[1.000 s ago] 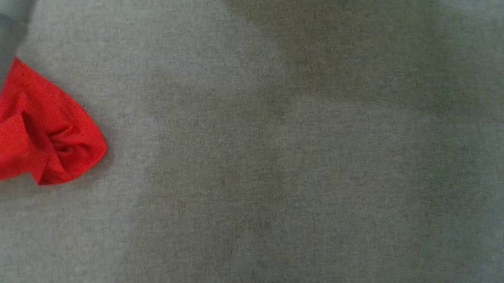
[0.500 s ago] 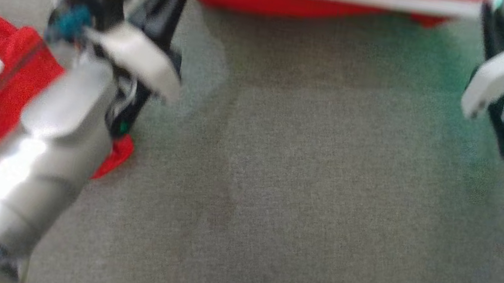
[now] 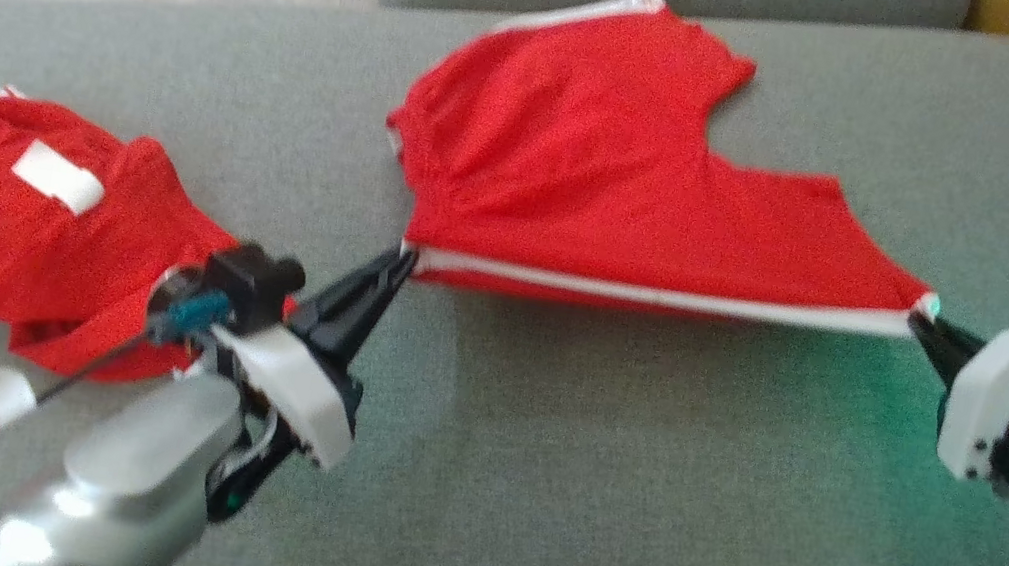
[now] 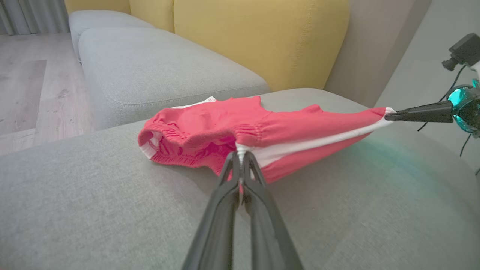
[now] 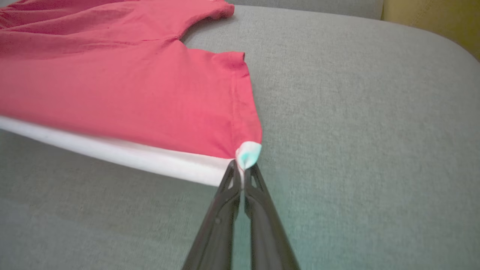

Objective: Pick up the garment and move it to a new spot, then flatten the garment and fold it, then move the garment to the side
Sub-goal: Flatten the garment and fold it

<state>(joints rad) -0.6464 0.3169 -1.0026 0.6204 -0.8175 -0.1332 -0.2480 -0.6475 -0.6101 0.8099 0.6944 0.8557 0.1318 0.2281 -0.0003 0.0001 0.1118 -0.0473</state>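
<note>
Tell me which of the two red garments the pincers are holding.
The stretched red garment, pinched at its white-striped edge between left pincer and right pincer; the crumpled garment lies unheld.

The shorts (image 3: 601, 187) lie centrally on the seat cushion (image 3: 633, 496), toward its far edge. The left hand (image 3: 407, 258) grips their near left corner and the right hand (image 3: 918, 323) their near right corner. A second garment (image 3: 16, 236) lies heaped by the cushion's left edge.

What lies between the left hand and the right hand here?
In the head view, the white-banded edge of the red garment stretches from the left hand to the right hand, each pinching a corner, above the grey cushion.
</note>
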